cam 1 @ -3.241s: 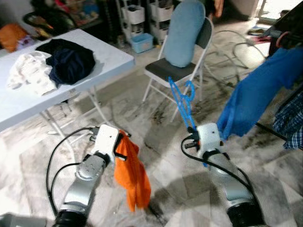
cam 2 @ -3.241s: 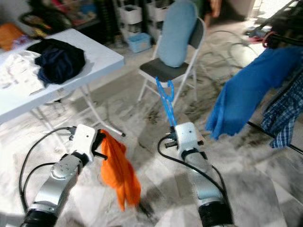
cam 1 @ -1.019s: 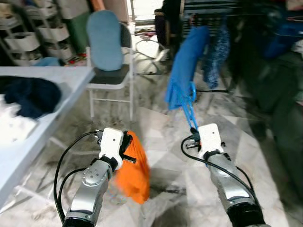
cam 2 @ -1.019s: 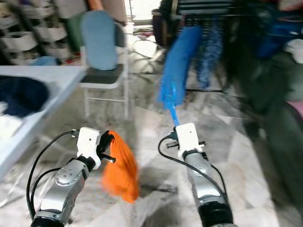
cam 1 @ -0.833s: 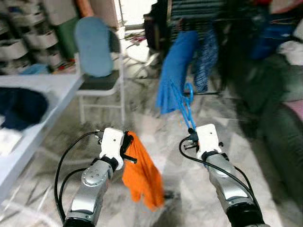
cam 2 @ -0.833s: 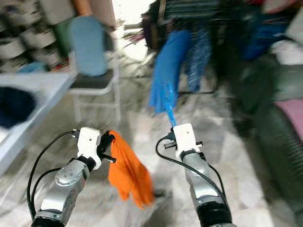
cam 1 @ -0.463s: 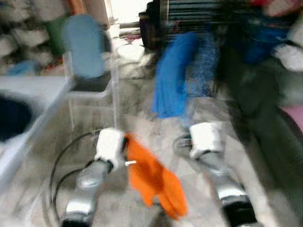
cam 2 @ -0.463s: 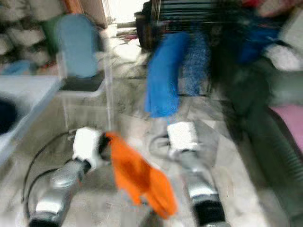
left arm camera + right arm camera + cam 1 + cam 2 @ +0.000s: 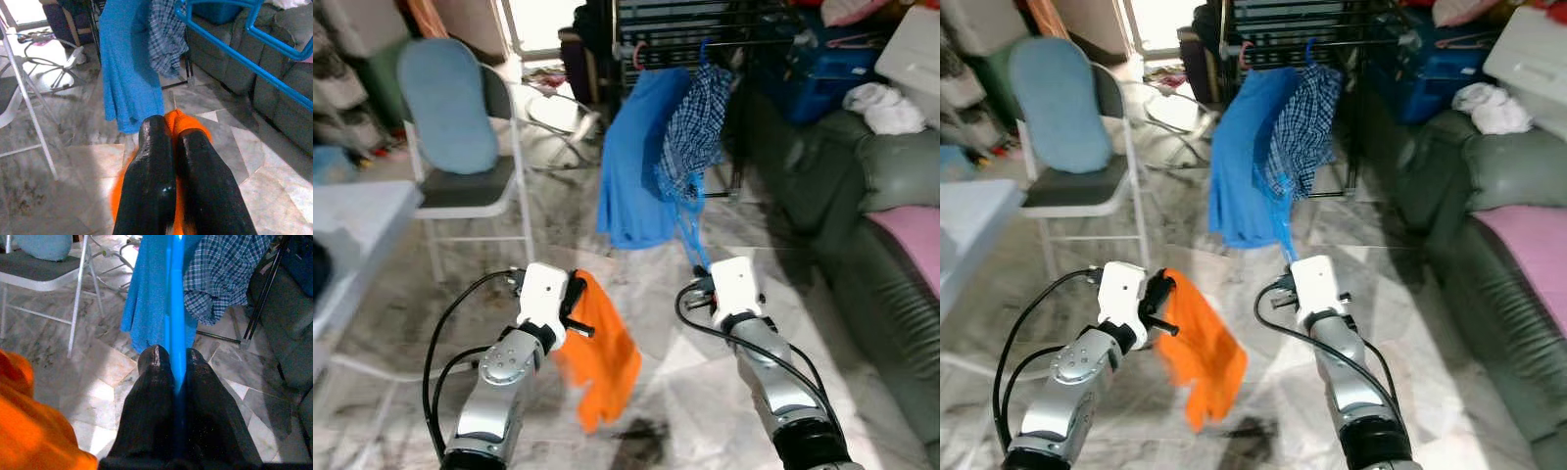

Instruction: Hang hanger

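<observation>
Your right gripper (image 9: 172, 363) clamps the blue hanger (image 9: 690, 220) upright, facing the rack (image 9: 705, 29); your left gripper (image 9: 168, 134) pinches the orange cloth (image 9: 602, 357) clear.

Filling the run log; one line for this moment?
left gripper: shut on orange cloth | right gripper: shut on blue hanger | clothes rack: ahead
</observation>
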You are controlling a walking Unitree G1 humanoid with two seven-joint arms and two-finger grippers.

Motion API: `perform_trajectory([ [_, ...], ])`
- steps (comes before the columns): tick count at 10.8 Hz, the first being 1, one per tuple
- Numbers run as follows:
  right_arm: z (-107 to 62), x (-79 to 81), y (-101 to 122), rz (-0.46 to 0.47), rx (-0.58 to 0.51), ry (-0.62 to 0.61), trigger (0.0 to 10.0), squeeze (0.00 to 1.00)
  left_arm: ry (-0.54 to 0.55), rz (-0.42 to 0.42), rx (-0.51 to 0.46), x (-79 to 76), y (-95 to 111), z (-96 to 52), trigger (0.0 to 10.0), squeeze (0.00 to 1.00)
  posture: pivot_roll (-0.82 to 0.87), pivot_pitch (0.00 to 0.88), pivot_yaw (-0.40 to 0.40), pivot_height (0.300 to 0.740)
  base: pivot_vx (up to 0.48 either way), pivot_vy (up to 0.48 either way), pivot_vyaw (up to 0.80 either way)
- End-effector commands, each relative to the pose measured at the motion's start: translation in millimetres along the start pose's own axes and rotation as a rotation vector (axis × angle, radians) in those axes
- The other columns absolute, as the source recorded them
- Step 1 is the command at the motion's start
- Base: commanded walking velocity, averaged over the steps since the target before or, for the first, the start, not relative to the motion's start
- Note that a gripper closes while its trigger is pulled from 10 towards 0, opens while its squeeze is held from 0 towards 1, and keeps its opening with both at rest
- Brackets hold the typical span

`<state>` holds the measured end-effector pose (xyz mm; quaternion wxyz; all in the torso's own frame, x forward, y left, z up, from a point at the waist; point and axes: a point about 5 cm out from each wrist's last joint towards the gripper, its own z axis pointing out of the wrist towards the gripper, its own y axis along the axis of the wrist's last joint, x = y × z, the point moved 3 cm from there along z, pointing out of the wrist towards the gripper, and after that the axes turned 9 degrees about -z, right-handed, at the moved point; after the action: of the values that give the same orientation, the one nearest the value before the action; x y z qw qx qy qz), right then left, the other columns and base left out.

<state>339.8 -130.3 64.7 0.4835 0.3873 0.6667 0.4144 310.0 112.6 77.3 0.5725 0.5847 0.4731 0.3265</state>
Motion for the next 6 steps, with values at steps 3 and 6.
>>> perform_trajectory([
  [3, -1.3, -12.1, -0.2, 0.035, -0.003, -0.034, 10.0, 0.00, 0.214, -0.129, -0.014, 32.3, -8.9, -10.0, 10.0, 0.00, -0.13, 0.000, 0.099, 0.740, 0.000, 0.000, 0.00],
  [6, -0.8, -10.2, -2.0, 0.035, 0.005, -0.029, 10.0, 0.00, 0.231, -0.161, -0.007, 30.9, -15.4, -14.8, 10.0, 0.00, -0.12, 0.000, 0.097, 0.740, 0.000, 0.000, 0.00],
])
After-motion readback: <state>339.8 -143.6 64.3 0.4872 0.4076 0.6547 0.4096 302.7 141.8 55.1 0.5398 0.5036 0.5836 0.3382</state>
